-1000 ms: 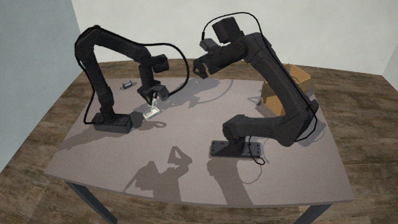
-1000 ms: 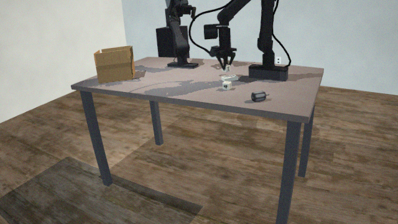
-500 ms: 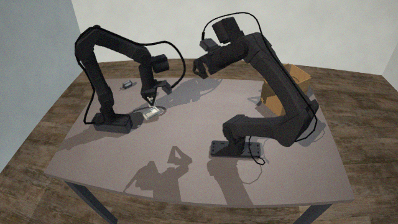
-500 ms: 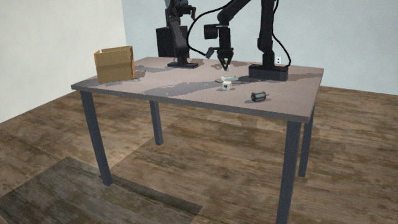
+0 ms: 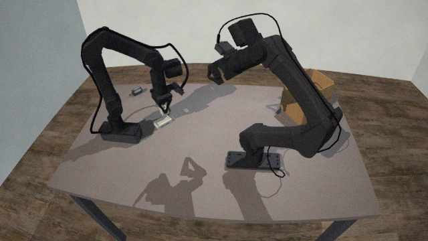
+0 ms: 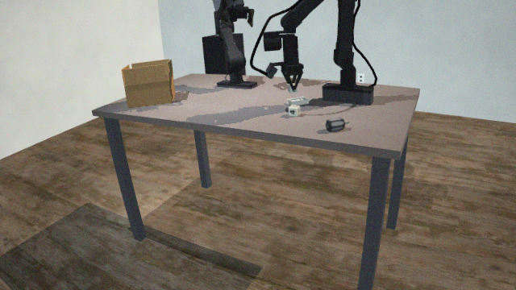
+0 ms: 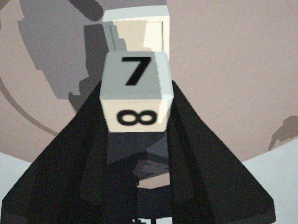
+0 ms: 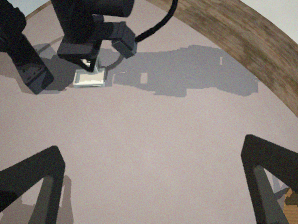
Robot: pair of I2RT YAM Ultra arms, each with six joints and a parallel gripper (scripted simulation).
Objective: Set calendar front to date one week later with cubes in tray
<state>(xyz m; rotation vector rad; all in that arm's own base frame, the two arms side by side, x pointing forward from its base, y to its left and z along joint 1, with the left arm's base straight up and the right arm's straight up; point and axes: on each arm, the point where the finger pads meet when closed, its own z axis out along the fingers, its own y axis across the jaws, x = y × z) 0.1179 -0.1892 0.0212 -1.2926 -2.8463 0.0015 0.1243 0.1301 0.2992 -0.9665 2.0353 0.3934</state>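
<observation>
Pale tray [image 8: 90,85] beneath dark arm [image 8: 80,30].

The top view looks steeply down over the whole table [image 5: 214,194] [image 6: 258,133]; the exterior view faces it, lower, from the far side. Both wrist views look down, sharing the tray [image 7: 136,14] [image 8: 90,84].

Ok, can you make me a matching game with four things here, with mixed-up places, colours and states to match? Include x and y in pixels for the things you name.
Things:
1. Cube showing a 7 [image 7: 136,75] [image 6: 293,90]
2. Cardboard box [image 5: 294,112] [image 6: 149,86] [image 8: 291,214]
3. Right gripper [image 5: 217,76] [image 6: 251,18] [image 8: 152,150]
4. Small dark cylinder [image 5: 137,90] [image 6: 335,125]

Matches:
A. Wide open
B. Lying on its side
C. Between the fingers of the left gripper [image 5: 164,110] [image 6: 294,86] [image 7: 136,95] [image 8: 91,66]
D. Orange-brown

Right pairs: 1-C, 2-D, 3-A, 4-B.
</observation>
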